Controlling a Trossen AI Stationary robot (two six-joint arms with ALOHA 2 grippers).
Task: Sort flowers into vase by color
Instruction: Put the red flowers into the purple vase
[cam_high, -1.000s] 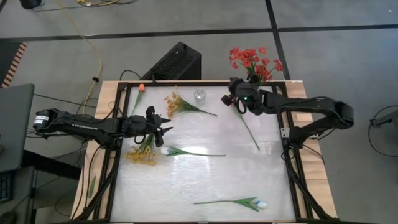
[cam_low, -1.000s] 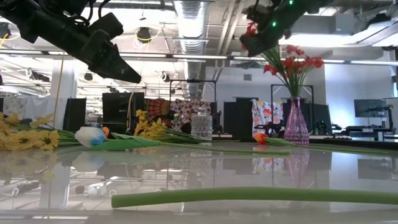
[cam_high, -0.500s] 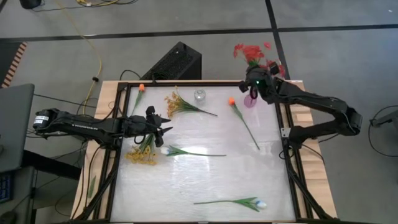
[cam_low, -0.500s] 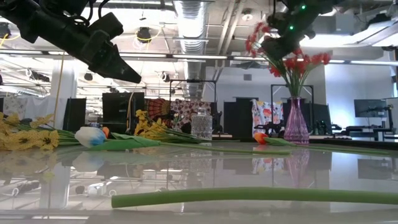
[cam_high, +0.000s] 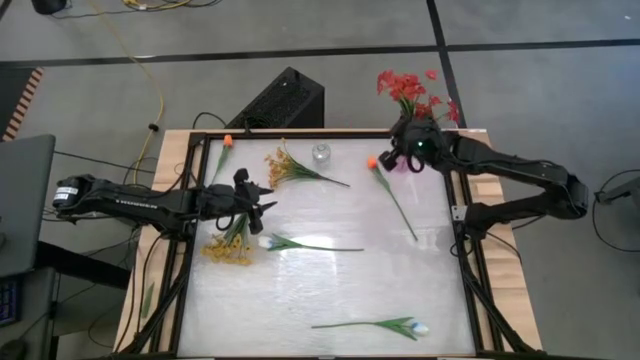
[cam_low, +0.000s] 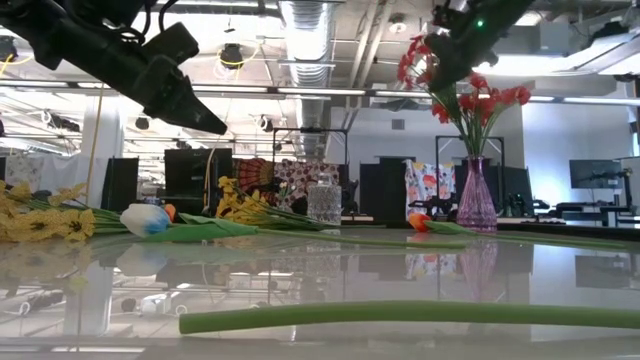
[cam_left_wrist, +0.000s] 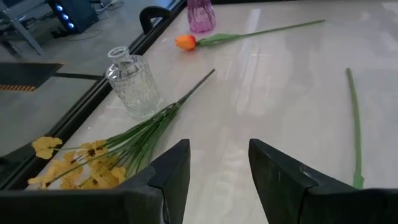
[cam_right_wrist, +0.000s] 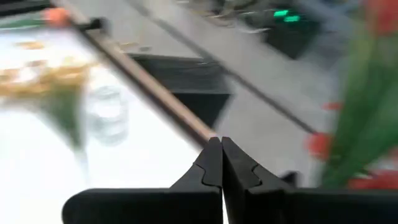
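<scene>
We judged the red-flower step nearly done: the red flowers (cam_high: 412, 92) stood in the pink vase (cam_low: 476, 200) at the bench's (cam_high: 330, 290) far right corner, with the right end effector (cam_high: 408, 150) pinched shut and empty beside them. Next we needed the orange tulip (cam_high: 373, 163) lying nearby, while the left end effector (cam_high: 262, 197) waited part-open over the yellow sprays (cam_high: 228, 245).

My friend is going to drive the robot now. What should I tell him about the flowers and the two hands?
Left gripper: fingers open, empty, hovering near the yellow flowers at the table's left side.
Right gripper: fingers shut, holding nothing, above the pink vase in the far right corner.
Done: red flowers stand in the pink vase.
Left: two yellow sprays, two orange tulips, two white tulips lie on the table. The clear glass vase stands empty.
</scene>
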